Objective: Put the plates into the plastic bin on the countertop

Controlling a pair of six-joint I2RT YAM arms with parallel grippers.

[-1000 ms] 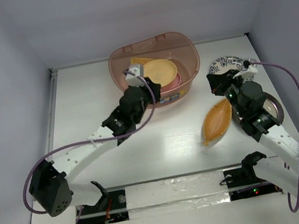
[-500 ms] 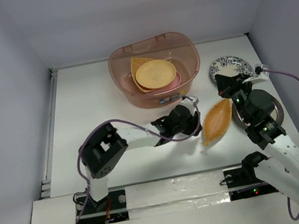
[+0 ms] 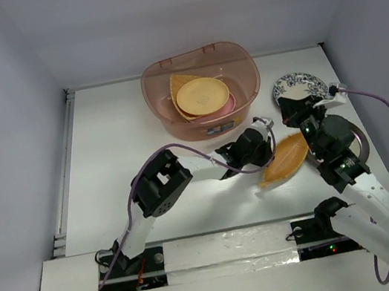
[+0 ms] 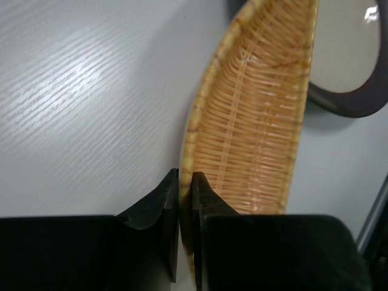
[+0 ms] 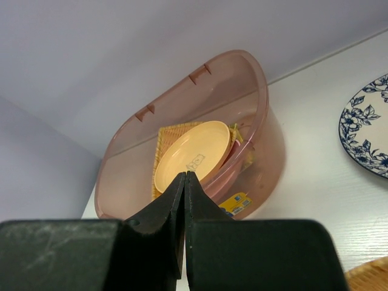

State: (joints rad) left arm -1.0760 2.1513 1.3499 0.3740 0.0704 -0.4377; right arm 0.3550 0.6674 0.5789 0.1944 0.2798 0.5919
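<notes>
Plastic bin (image 3: 164, 124): is holding three plates, namely first leaf plate (image 3: 182, 81), pink plate (image 3: 220, 111), yellow-orange plate (image 3: 202, 96). Left gripper (image 4: 180, 206): is pinching the rim of the second leaf plate (image 3: 285, 159), down at the countertop (image 3: 119, 144). Right gripper (image 5: 184, 194): is hanging with fingers pressed together, empty. Floral plate (image 3: 298, 84), metal-rimmed plate (image 4: 342, 51): are waiting outside. Three remaining.

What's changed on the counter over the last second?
The left gripper left the plastic bin, swung right and back toward the near edge, and closed on the rim of the leaf-shaped plate. The right gripper shifted only slightly; it is shut and empty. The bin and the floral plate stayed put.
</notes>
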